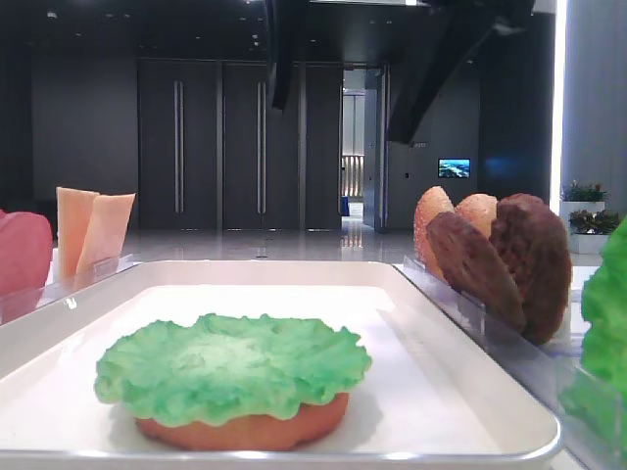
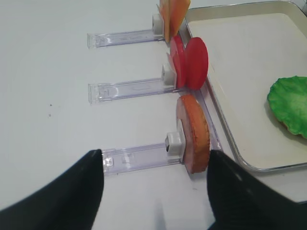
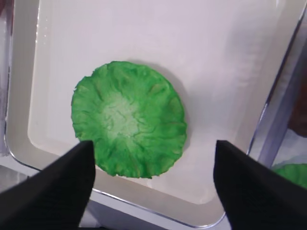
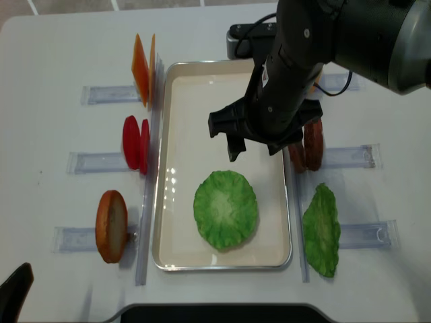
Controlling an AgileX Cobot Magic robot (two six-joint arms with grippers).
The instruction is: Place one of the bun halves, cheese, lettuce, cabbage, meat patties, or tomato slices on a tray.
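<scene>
Nearest, a green lettuce (image 4: pixel 225 209) leaf lies flat over a bun half (image 1: pixel 245 429) inside the white tray (image 4: pixel 273 254). Farther back, above the tray, the right end effector (image 4: pixel 254 144) hangs released, fingers spread, grasping nothing.

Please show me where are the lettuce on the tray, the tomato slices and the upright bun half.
lettuce (image 4: pixel 225 209): overhead exterior view, centre of the leaf.
tomato slices (image 2: pixel 195 63): left wrist view, flat face of the nearer slice.
bun half (image 2: pixel 193 133): left wrist view, its orange crust.
</scene>
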